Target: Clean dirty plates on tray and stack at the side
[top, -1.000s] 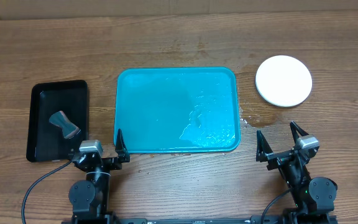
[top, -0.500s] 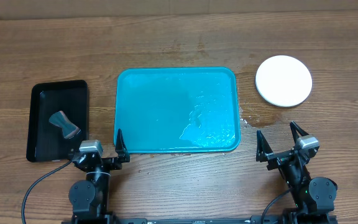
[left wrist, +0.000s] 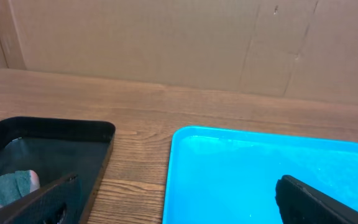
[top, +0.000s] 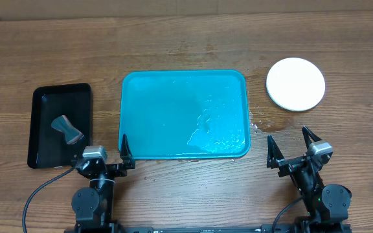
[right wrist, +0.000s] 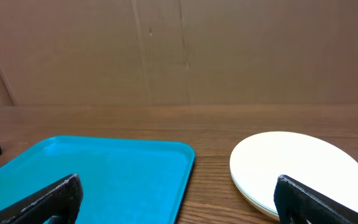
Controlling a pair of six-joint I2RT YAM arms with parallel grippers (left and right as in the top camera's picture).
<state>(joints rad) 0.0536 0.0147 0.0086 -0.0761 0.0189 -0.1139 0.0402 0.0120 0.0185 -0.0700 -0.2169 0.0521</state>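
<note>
Looks finished: plates point(top: 295, 84) stacked upper right, off the wet, bare tray point(top: 167, 110) at centre. Left gripper point(top: 103, 136) and right gripper point(top: 287, 134) parked along the bottom edge, spread apart, empty.

The tray point(top: 173, 110) fills the middle of the counter point(top: 186, 39); its raised rim is the only bar across it. At its 9 o'clock lies a black tray point(top: 44, 103) holding a scrubber point(top: 67, 129), with a narrow strip of bare wood between the two. At 2 o'clock the plates point(top: 295, 84) are stacked, apart from the tray. Wood toward 12 o'clock is open. The left end effector point(top: 102, 154) and right end effector point(top: 287, 139) stand spread wide at 6 o'clock.
</note>
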